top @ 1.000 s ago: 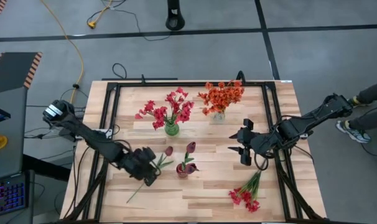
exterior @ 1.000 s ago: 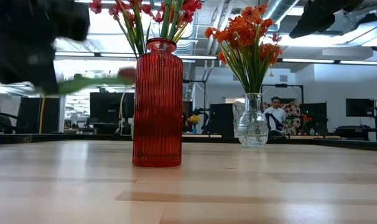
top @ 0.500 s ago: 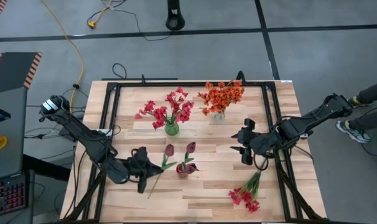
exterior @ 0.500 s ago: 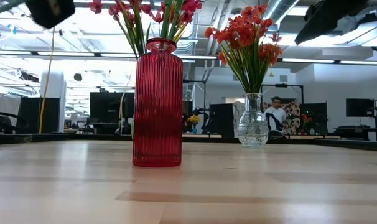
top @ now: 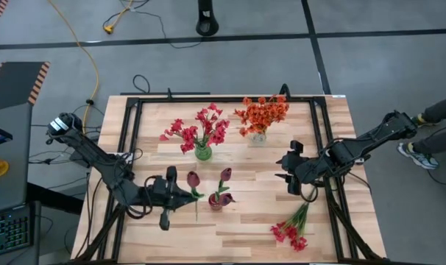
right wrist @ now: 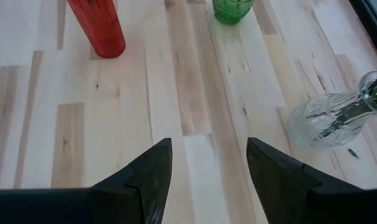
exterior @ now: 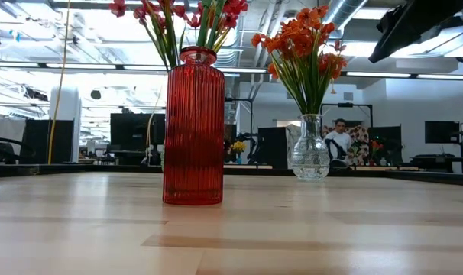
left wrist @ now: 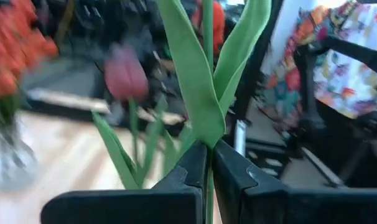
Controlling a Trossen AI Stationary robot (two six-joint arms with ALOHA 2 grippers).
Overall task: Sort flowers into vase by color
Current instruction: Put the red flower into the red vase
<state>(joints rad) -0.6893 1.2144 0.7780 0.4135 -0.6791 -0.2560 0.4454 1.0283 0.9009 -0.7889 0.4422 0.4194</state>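
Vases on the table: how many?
3: green vase behind centre, clear glass vase to its right, red vase in front. None looks hidden.

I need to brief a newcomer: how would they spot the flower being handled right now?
Start at the red vase near the table's middle. Just to its left, the left gripper is shut on a maroon tulip; it is the only stem lifted off the table and outside a vase.

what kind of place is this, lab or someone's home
Most likely a robotics lab or workshop, not a home: a framed wooden table on bare concrete, dark monitors behind, and exposed ceiling ducts.
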